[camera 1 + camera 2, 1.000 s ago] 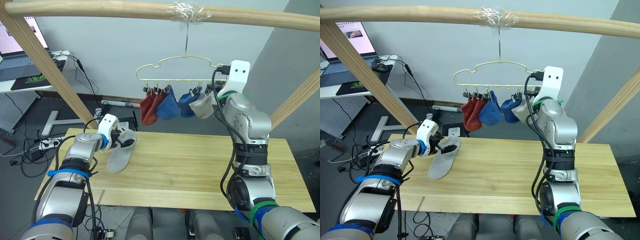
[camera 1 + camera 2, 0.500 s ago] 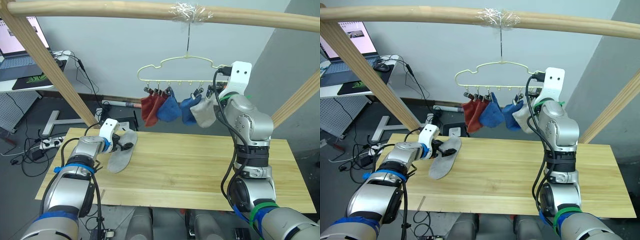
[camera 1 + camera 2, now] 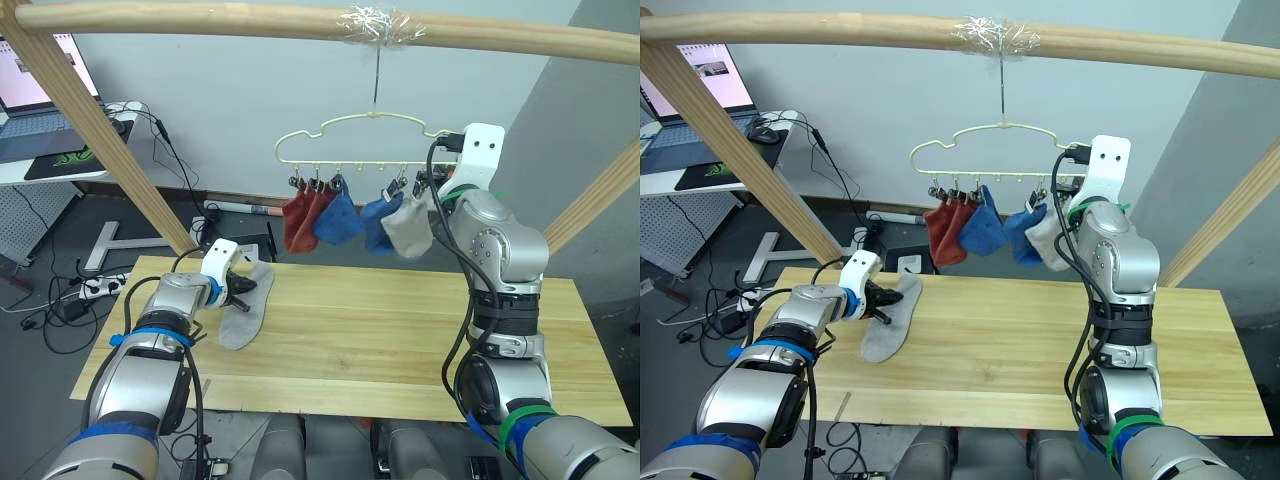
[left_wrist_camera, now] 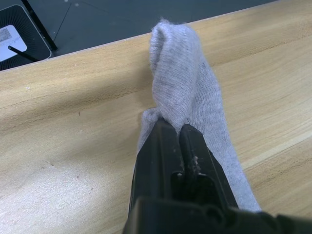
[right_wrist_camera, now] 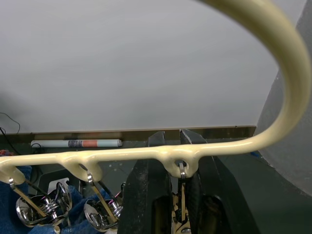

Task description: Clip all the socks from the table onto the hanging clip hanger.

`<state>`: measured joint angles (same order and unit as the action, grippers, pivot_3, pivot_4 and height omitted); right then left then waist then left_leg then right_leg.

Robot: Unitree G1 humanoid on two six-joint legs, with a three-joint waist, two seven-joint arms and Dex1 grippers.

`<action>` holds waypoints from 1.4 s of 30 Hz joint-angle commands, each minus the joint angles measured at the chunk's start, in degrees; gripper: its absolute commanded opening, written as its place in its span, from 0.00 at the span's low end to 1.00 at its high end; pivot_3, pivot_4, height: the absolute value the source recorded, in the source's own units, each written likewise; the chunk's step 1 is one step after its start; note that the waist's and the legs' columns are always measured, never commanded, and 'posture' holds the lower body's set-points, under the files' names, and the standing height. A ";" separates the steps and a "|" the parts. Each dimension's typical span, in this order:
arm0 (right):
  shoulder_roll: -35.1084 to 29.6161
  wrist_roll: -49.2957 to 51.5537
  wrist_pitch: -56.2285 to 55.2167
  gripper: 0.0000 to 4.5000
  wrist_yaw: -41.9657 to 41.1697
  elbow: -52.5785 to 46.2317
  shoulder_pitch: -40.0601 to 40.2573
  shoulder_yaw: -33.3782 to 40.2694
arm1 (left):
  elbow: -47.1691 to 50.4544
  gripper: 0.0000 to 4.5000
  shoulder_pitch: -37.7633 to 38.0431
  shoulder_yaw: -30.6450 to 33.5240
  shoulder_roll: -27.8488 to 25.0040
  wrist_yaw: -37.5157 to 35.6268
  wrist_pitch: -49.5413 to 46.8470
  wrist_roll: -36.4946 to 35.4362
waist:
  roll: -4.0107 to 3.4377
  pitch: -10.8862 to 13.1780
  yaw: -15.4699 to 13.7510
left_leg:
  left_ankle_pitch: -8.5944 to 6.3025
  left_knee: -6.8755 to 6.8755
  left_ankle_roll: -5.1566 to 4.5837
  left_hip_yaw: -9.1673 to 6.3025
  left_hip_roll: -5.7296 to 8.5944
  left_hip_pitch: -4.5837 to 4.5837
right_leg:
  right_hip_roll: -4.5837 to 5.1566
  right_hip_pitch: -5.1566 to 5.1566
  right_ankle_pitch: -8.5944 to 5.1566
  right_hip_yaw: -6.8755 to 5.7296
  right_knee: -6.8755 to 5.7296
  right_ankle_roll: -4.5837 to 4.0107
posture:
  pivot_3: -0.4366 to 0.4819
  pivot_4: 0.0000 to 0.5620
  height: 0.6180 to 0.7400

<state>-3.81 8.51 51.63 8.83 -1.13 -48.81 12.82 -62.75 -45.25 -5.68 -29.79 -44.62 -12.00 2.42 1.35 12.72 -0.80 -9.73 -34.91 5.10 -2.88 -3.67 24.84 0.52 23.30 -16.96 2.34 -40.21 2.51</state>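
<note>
Between my left fingers [image 4: 176, 134] a fold of the last grey sock [image 4: 187, 105] is pinched tight, near its middle, and the rest of it is bunched up in a raised fold ahead of my grip and lies flat on the bench [image 3: 400, 330] behind it. Up at my right fingers [image 5: 171, 183], the clip hanger [image 3: 350, 140] has its lower wire running just across their tips, with the end clip [image 5: 181, 170] between them; they look closed around that clip, though I cannot be certain.

Five socks [image 3: 355, 215] hang beside the right fingers: two rust red, two blue, one grey.

My worry is the left grip. I hold a small pucker of soft knit, so the sock could slide free as I lift, or dangle with the cuff far from the fingers and miss the clip. On the right, the hanger hangs from one hook [image 3: 375, 85], so any push could swing it.
</note>
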 commanded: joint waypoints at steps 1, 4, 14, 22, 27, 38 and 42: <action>-0.05 0.96 -0.41 0.01 -0.06 -2.90 -0.65 0.82 | 1.81 0.01 1.64 -0.25 0.36 -2.39 0.25 0.29 | 0.00 -0.01 0.01 | 0.00 0.00 0.00 0.00 0.00 0.00 | 0.00 0.00 0.00 0.00 0.00 0.00 | 0.59 0.26 1.00; 0.20 1.26 0.04 0.01 0.04 -3.21 -0.67 1.13 | 5.31 0.01 2.77 -0.25 0.74 -5.95 0.18 -0.78 | -0.01 -0.03 0.02 | 0.00 0.00 0.00 0.00 0.00 0.00 | 0.00 0.00 0.00 0.00 0.00 0.00 | 0.59 0.26 1.00; 2.05 3.38 3.10 0.01 1.15 -4.85 -2.53 2.99 | 41.03 0.01 5.23 -2.16 7.14 -19.13 -18.04 -13.00 | -0.01 -0.02 0.00 | 0.00 -0.01 0.01 0.00 0.00 0.03 | 0.01 0.00 0.00 0.01 -0.01 -0.01 | 0.58 0.27 1.00; 2.97 4.83 4.89 0.01 2.33 -5.17 -4.83 4.72 | 37.38 0.01 -3.15 -4.78 16.74 -14.63 -16.28 -12.34 | -0.01 -0.02 0.74 | 0.01 -0.01 -0.01 -0.01 0.00 0.01 | 0.00 0.00 0.00 0.02 -0.02 -0.01 | 0.57 0.26 1.00; 3.03 5.55 5.64 0.01 2.96 -5.21 -6.13 5.28 | 24.85 0.01 -10.30 -4.76 23.89 -10.77 -9.03 -10.46 | -0.01 -0.02 0.89 | 0.01 -0.01 -0.02 0.00 0.04 0.03 | 0.00 0.00 0.00 0.02 0.03 0.00 | 0.55 0.26 1.00; 3.41 5.89 6.99 0.01 3.50 -6.33 -6.49 5.72 | 5.62 0.01 -20.26 -1.80 29.79 -6.53 2.00 -8.82 | -0.01 -0.02 1.30 | 0.00 0.06 -0.03 0.02 0.03 0.07 | -0.01 0.01 0.00 0.04 0.20 0.00 | 0.53 0.26 1.00; 3.63 5.96 7.43 0.01 3.62 -6.88 -6.37 5.67 | 2.95 0.01 -21.97 -0.46 30.05 -5.98 3.67 -8.73 | -0.01 -0.02 1.30 | 0.00 0.05 -0.03 0.03 0.03 0.08 | -0.01 0.01 0.00 0.04 0.20 0.00 | 0.53 0.26 1.00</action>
<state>-0.06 13.09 59.71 12.56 -4.01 -52.95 18.48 -60.15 -65.42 -7.11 -0.17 -50.72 -9.82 -6.26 1.34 12.70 0.49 -9.73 -34.86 5.07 -2.86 -3.64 24.91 0.51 23.32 -16.97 2.38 -40.00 2.52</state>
